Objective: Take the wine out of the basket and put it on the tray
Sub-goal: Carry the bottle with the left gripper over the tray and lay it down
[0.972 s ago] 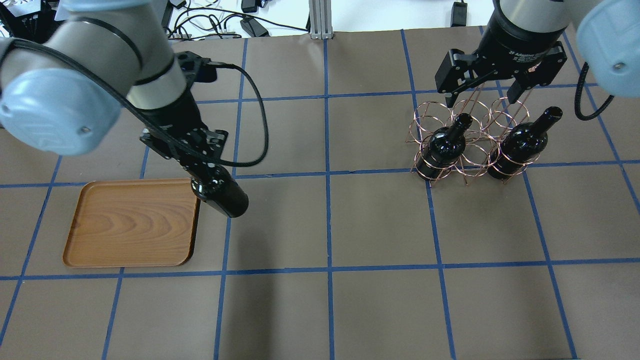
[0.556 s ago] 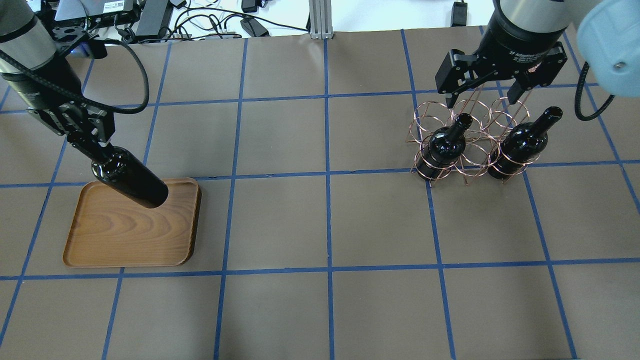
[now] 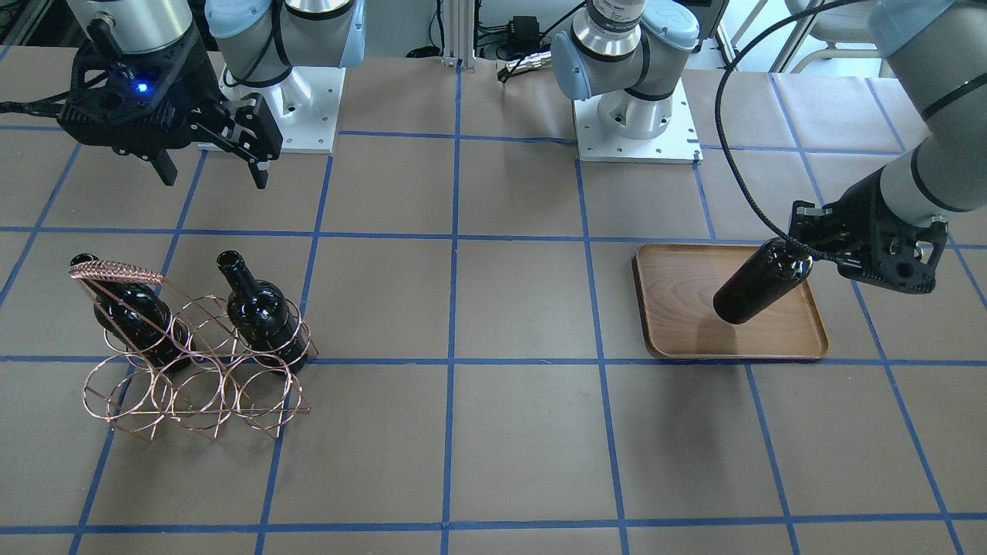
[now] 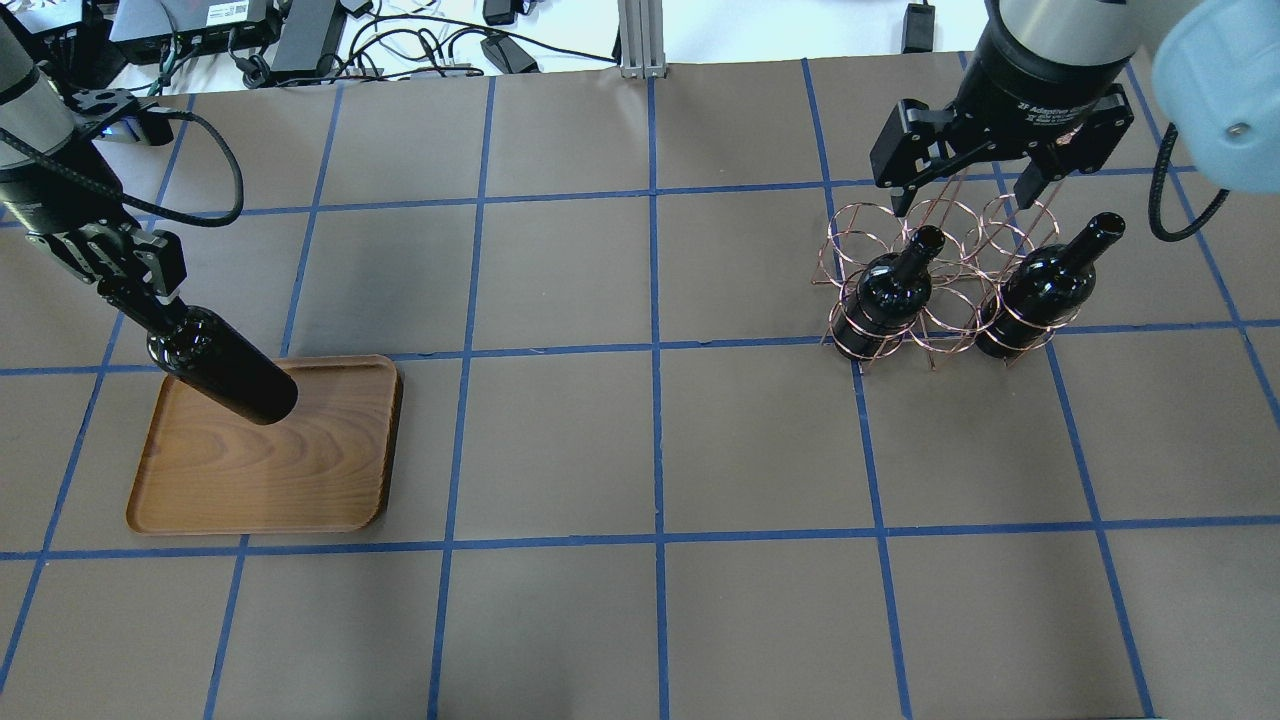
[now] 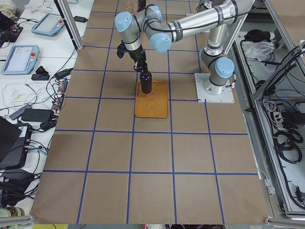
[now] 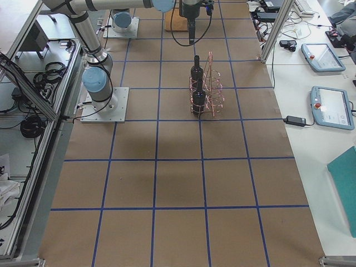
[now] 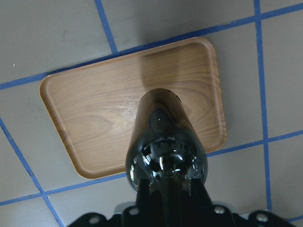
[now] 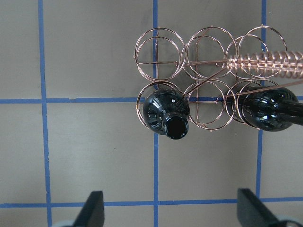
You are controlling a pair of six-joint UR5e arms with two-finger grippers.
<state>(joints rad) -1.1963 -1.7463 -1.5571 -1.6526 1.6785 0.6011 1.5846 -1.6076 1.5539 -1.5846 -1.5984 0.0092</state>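
Observation:
My left gripper (image 4: 130,290) is shut on the neck of a near-black wine bottle (image 4: 225,375) and holds it upright over the far part of the wooden tray (image 4: 300,480). I cannot tell whether its base touches the tray. The left wrist view shows the bottle (image 7: 165,142) over the tray (image 7: 94,118). My right gripper (image 4: 965,200) is open and empty above the copper wire basket (image 4: 948,300). Two more bottles (image 4: 885,295) (image 4: 1040,285) stand in the basket's near row. The right wrist view shows them (image 8: 165,111) (image 8: 270,111) under the handle bar (image 8: 265,62).
The table is covered in brown paper with a blue tape grid (image 4: 655,350). The arm bases (image 3: 636,116) stand at the robot's edge of the table. Cables and devices (image 4: 300,40) lie beyond the far edge.
My left arm has carried the bottle leftward, from beside the tray's right rim to over the tray. The right gripper and the basket have not moved.

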